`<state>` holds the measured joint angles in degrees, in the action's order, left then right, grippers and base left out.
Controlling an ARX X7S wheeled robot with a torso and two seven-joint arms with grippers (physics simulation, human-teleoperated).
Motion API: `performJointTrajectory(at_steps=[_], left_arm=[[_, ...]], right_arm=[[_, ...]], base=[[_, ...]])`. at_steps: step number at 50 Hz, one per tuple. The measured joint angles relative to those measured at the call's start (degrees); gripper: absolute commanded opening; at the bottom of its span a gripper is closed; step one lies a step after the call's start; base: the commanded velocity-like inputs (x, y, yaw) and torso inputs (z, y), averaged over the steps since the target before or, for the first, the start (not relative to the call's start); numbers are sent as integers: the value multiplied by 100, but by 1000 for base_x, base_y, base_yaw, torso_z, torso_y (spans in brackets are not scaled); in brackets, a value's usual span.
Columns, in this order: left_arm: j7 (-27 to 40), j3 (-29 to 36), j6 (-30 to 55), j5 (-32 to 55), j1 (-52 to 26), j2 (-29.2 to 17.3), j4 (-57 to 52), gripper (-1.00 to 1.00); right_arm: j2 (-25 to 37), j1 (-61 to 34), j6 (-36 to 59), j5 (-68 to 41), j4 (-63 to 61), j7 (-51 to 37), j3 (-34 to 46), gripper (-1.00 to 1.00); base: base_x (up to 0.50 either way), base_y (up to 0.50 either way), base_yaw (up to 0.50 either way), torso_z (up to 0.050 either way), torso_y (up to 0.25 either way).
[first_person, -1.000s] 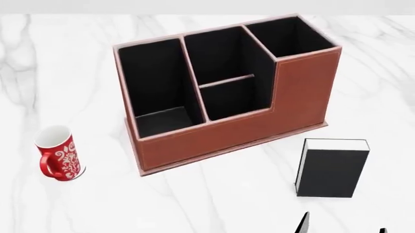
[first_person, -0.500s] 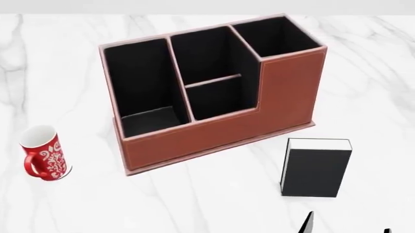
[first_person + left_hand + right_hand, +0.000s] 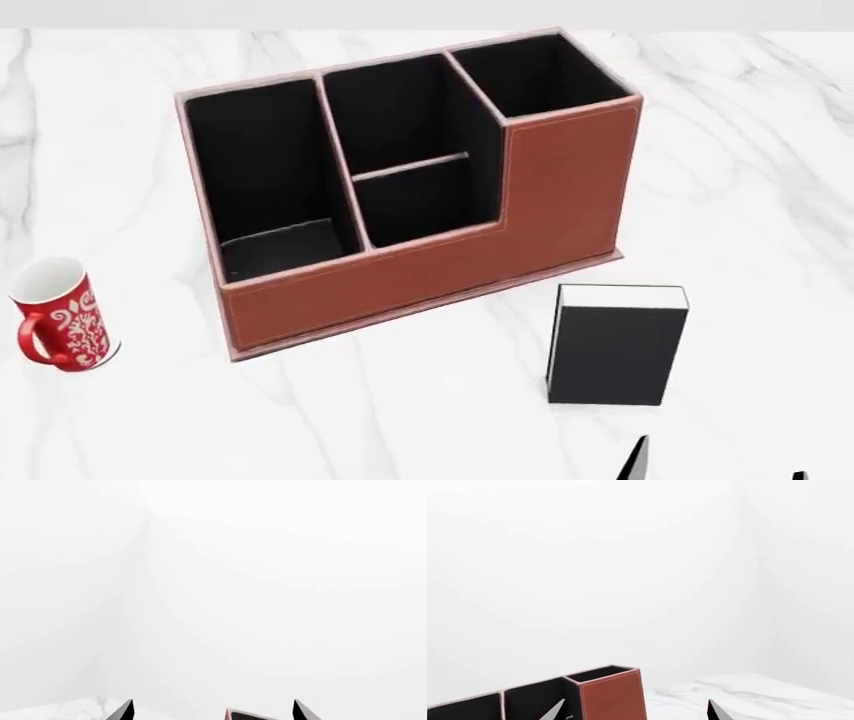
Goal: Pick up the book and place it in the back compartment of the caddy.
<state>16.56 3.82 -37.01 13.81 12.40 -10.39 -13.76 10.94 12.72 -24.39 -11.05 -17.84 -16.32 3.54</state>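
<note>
In the head view the whole scene sits further left than it did a second ago: the caddy [image 3: 414,190], the book [image 3: 617,345] and the red mug [image 3: 60,315] have all slid leftward together across the picture, keeping the same spacing to one another, so it is the view that has shifted and not the things. The book stands upright on the white marble table [image 3: 747,180], its black cover facing the camera and its white page block on top, apart from the caddy and near the front of its tall stepped end. The caddy's front compartment [image 3: 420,205], the small black-lined pocket on the near side of the thin cross divider, holds nothing. The mug, which was well inside the picture earlier, is now close to the left edge, still standing to the caddy's left and well apart from it. At the bottom edge two dark finger tips of the right gripper [image 3: 714,468] poke into view, about where they were before, set apart from each other with bare table between them and touching nothing. The right wrist view shows that gripper [image 3: 637,710] spread wide, with the caddy's tall end beyond it. The left gripper [image 3: 213,711] shows only in its own wrist view, its two tips likewise wide apart and holding nothing, against a pale wall.
</note>
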Motion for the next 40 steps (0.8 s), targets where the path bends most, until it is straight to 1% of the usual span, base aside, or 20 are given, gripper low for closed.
performJointTrajectory(at_steps=[40], left_arm=[[132, 103, -26, -11, -11, -96, 14, 100]], right_arm=[[118, -17, -83, -232, 21, -116, 54, 100]], base=[[0, -101, 0, 0, 0]])
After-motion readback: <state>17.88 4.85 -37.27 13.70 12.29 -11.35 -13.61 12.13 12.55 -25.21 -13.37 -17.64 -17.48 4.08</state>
